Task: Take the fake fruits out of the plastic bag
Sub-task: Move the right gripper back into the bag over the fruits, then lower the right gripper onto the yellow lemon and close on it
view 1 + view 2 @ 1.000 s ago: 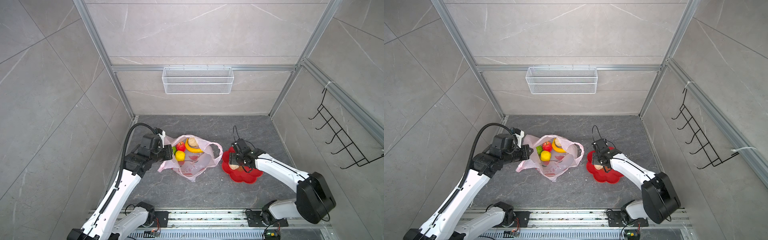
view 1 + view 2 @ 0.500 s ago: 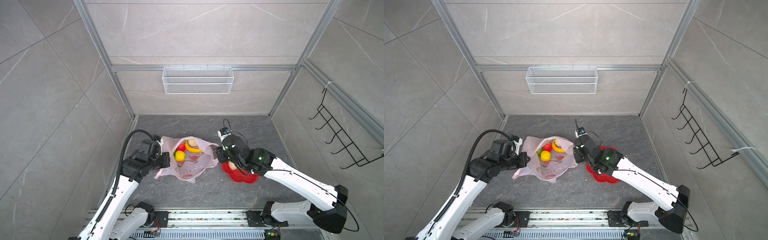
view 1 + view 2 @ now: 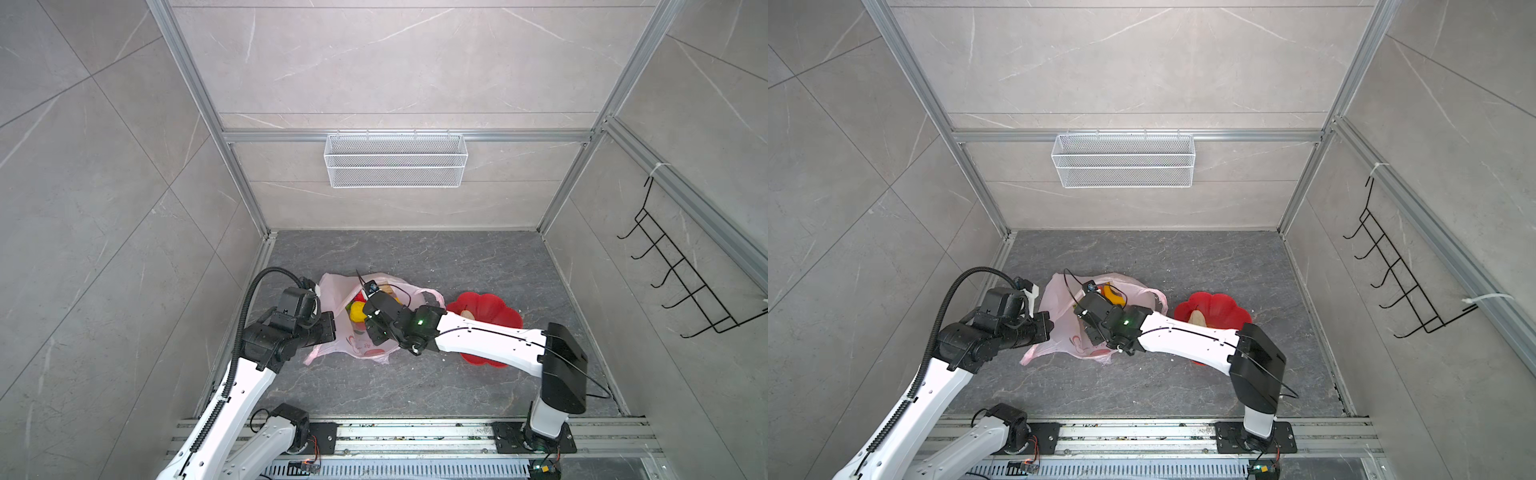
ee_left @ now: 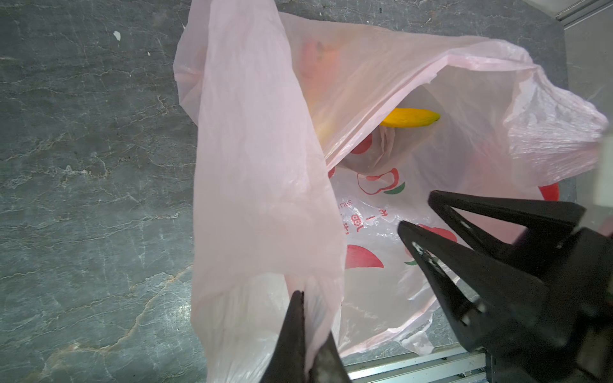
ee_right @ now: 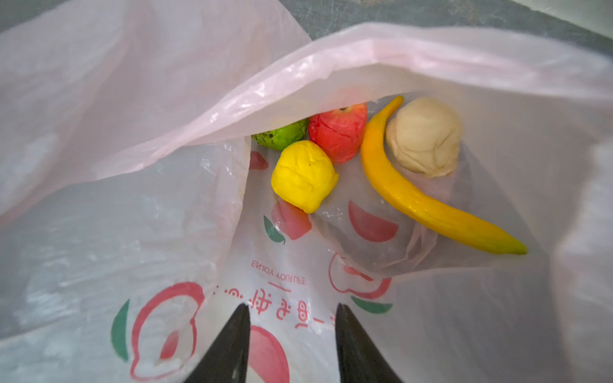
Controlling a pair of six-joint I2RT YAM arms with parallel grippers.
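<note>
- The left gripper (image 4: 310, 318) is closed on the plastic bag (image 4: 265, 165). Hold its mouth wide.
- The right gripper (image 5: 292, 306) is open and empty. Reach gently for the yellow lump (image 5: 303, 175).

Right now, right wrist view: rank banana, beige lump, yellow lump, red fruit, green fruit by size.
1. banana
2. beige lump, yellow lump: alike
3. red fruit
4. green fruit, partly hidden by bag: unsure

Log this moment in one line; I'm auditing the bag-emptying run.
left gripper: shut on plastic bag | right gripper: open, empty, at bag mouth | red dish: one beige lump
</note>
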